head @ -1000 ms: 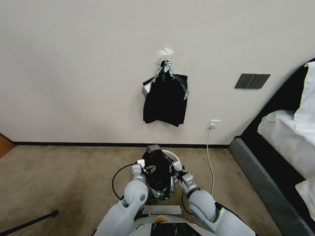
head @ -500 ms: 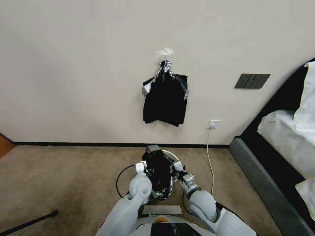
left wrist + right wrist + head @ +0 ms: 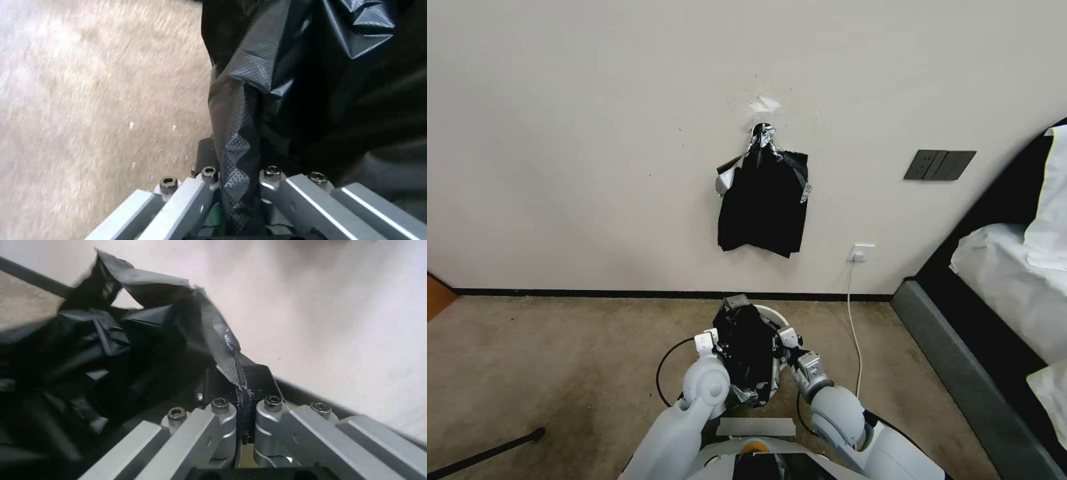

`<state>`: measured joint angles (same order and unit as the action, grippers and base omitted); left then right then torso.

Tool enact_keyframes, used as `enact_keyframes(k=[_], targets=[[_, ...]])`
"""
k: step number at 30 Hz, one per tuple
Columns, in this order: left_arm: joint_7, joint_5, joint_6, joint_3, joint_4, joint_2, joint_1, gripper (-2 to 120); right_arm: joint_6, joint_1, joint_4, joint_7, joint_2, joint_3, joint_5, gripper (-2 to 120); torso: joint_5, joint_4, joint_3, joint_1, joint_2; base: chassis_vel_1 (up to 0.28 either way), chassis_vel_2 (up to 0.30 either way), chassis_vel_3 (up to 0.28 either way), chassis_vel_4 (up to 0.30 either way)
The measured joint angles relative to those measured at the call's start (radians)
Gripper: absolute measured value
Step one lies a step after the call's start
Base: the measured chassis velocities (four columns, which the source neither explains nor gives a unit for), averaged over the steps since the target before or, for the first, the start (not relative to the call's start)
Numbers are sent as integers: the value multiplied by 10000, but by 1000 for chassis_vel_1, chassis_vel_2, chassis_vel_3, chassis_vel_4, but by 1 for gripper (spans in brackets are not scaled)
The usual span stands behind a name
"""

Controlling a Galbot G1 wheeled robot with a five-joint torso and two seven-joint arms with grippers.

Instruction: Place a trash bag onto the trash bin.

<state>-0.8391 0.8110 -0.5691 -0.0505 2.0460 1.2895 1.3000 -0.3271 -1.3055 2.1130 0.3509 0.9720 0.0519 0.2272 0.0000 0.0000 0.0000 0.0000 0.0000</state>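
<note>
Two clamped grippers, left gripper point(image 3: 238, 186) and right gripper point(image 3: 240, 413), hold the thin, crinkled glossy black trash bag point(image 3: 748, 350) between them, above the cream-white round plastic trash bin point(image 3: 777, 315). Light, limp and slippery film is judged best held by its edge.

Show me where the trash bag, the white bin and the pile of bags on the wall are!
trash bag point(image 3: 749, 353), head view, its crinkled middle.
trash bin point(image 3: 775, 315), head view, its white rim behind the bag.
bundle of bags point(image 3: 762, 210), head view, its flat black middle.

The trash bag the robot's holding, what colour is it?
Glossy black trash bag, clearest in the left wrist view.
</note>
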Motion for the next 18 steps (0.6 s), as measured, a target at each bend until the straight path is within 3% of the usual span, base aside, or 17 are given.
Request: enact_keyframes(k=[3, 4, 7, 8, 12, 18], targets=[[1210, -1301, 300, -89, 307, -228, 400, 1, 126, 237, 17, 91, -234, -161, -34, 0, 0, 1, 0, 0, 0, 0, 0, 0, 0], [1210, -1301, 300, -89, 307, -228, 400, 1, 126, 237, 17, 91, -234, -161, -34, 0, 0, 1, 0, 0, 0, 0, 0, 0, 0], [2695, -2692, 855, -188, 635, -527, 913, 1, 175, 422, 269, 210, -707, -415, -58, 0, 0, 2, 0, 0, 0, 0, 0, 0, 0], [2695, -2692, 855, -188, 635, -527, 913, 1, 175, 422, 269, 210, -707, -415, -58, 0, 0, 2, 0, 0, 0, 0, 0, 0, 0], [3843, -3736, 1290, -273, 951, -806, 1205, 1, 248, 553, 450, 202, -1366, -732, 32, 0, 0, -1, 0, 0, 0, 0, 0, 0, 0], [4626, -4309, 1643, -460, 1230, -1098, 1423, 1, 268, 706, 449, 200, -1955, -934, 420, 0, 0, -1, 0, 0, 0, 0, 0, 0, 0]])
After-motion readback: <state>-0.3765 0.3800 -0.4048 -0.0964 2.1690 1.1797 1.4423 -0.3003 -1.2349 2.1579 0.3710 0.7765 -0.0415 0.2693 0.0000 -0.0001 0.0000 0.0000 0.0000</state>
